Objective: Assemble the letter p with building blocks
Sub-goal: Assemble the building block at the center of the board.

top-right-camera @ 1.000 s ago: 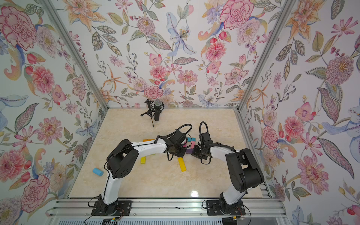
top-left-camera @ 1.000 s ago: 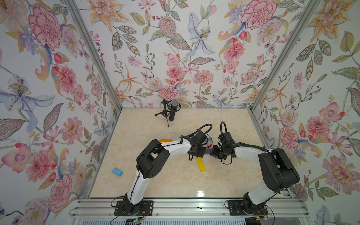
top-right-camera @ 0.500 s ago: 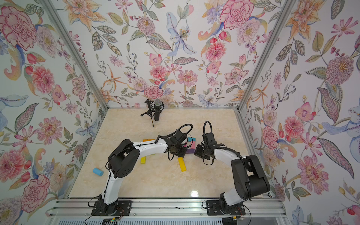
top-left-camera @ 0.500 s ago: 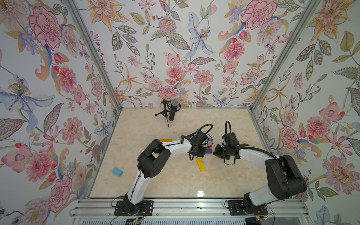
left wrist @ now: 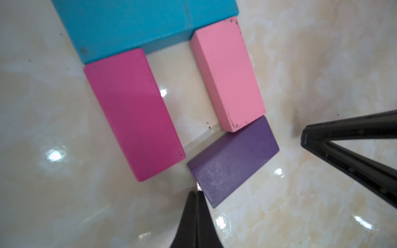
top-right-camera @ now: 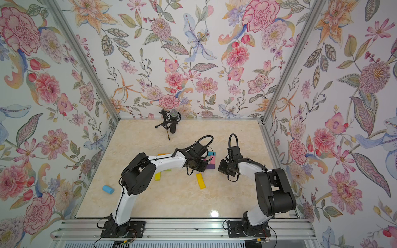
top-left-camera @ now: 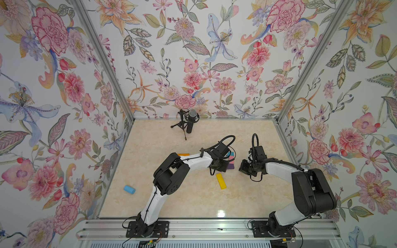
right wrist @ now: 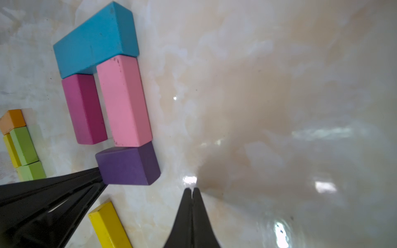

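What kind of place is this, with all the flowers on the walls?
Probably a small robot practice booth, not a real room: flowery walls box in a marble-look table, two robot arms are bolted to a metal rail, and a microphone stands at the back.

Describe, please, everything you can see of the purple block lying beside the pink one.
The purple block is a short rectangular brick, matte dark violet, seemingly painted wood, with crisp edges. It lies flat on the marbled table, skewed against the others. One long edge appears to touch the pink block at its end, while a narrow gap parts it from the magenta block. The left gripper, shut, meets one corner with its tip.
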